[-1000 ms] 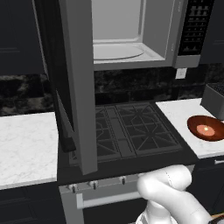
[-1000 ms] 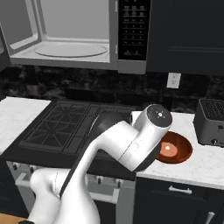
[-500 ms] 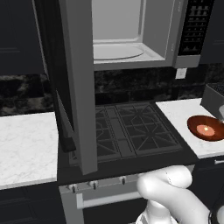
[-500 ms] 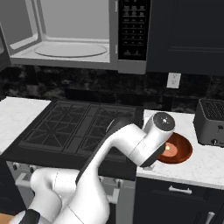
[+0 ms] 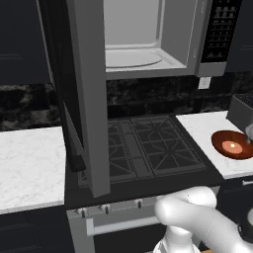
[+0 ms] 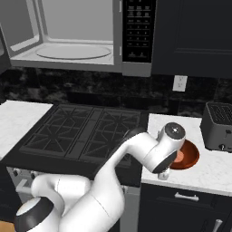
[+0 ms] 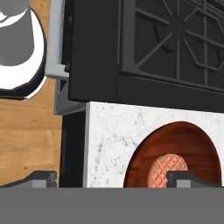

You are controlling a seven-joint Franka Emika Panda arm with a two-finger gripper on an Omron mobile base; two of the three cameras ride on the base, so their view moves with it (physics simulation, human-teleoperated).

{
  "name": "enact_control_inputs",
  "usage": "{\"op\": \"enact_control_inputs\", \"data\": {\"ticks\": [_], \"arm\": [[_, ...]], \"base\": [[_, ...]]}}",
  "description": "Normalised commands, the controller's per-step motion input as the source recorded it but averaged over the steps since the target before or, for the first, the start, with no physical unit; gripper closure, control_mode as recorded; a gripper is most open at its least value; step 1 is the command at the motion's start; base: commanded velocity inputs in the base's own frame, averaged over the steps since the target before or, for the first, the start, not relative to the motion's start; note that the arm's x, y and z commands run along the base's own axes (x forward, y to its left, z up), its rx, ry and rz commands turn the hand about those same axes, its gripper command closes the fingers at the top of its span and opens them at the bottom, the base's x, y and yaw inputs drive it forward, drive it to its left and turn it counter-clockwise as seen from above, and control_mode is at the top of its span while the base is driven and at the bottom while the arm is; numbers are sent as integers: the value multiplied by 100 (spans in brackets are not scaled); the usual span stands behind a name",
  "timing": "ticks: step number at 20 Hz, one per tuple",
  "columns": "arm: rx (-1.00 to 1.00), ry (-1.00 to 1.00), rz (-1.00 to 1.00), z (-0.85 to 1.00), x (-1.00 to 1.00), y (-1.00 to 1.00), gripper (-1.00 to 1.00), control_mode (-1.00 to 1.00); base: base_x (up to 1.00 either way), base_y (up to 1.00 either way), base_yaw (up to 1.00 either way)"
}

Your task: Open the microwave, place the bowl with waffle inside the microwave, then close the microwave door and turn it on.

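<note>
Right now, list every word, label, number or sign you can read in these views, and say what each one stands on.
No text can be read.
Microwave button panel: rows of pale marks, too small and blurred to read.
Wall outlet: plain, no lettering.
Toaster: no label legible.
Bowl and waffle: no writing, just a grid pattern on the waffle.

Glossy white rounded arm (image 6: 136, 154) with dark grey joint caps.

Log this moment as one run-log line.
microwave door: open | bowl with waffle: on counter right of stove | claw: open above bowl, nothing held
</note>
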Motion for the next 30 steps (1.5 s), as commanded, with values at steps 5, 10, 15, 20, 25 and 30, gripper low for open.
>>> {"op": "enact_control_inputs", "data": {"ticks": [5,10,15,20,25,30], "arm": [[0,1,-1,-29,41,-22,-100,-100],[0,0,0,-26,28,-4,-100,-100],[0,0,0,-31,21,-10,-100,-100],[0,0,0,-33,22,-10,-100,-100],[0,0,0,-30,24,-10,-100,-100],[0,0,0,-24,26,-12,-100,-100]], "base": [[0,0,0],[0,0,0],[0,0,0],[0,0,0],[0,0,0],[0,0,0]]}}
